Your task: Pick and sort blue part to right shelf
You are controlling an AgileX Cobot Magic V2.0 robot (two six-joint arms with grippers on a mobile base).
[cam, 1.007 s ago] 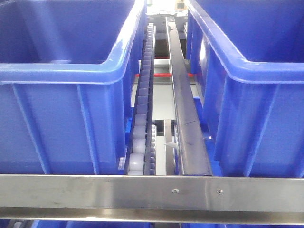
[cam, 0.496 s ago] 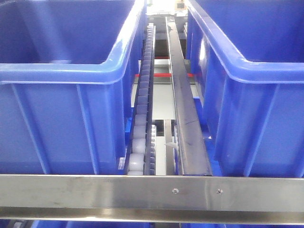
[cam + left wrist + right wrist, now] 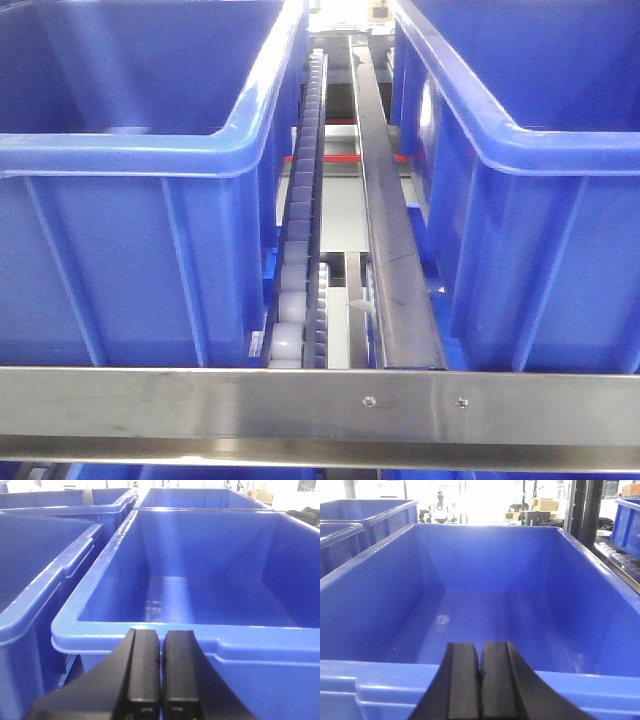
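While both wrist cams look down into bins, the blue part shows in none of the views, so where it sits can't be told.

Left gripper (image 3: pixel 161 672): black pads pressed together w/ only a hairline seam between them, nothing held. It hangs just short of the near rim of a blue bin (image 3: pixel 165 630). Straight ahead of the fingertips the bin floor is bare, w/ pale glare on the plastic. To the gripper's left sits a neighbouring blue bin (image 3: pixel 40 575), its rim close alongside. Further ahead, beyond the far wall, are more blue bins (image 3: pixel 200 497).

Right gripper (image 3: pixel 480 680): pads closed against each other, seam barely visible, nothing between them. It sits over the near rim of another blue bin (image 3: pixel 365 680). Ahead of the fingertips the floor shows only a small scuff, ahead and to the left. To the gripper's left are other bins (image 3: pixel 350 517); to its right, past the bin wall, a roller track (image 3: pixel 617 555) and the corner of one more bin. Bright, blown-out background beyond w/ cardboard boxes.

Front cam: neither gripper in view. Two blue bins, one at left (image 3: pixel 150 150), one at right (image 3: pixel 540 150), stand apart w/ a roller conveyor strip (image 3: pixel 300 230) and a dark metal rail (image 3: pixel 390 240) running between them. A steel crossbar (image 3: pixel 320 405) w/ two screws spans the bottom, in front of both bins.
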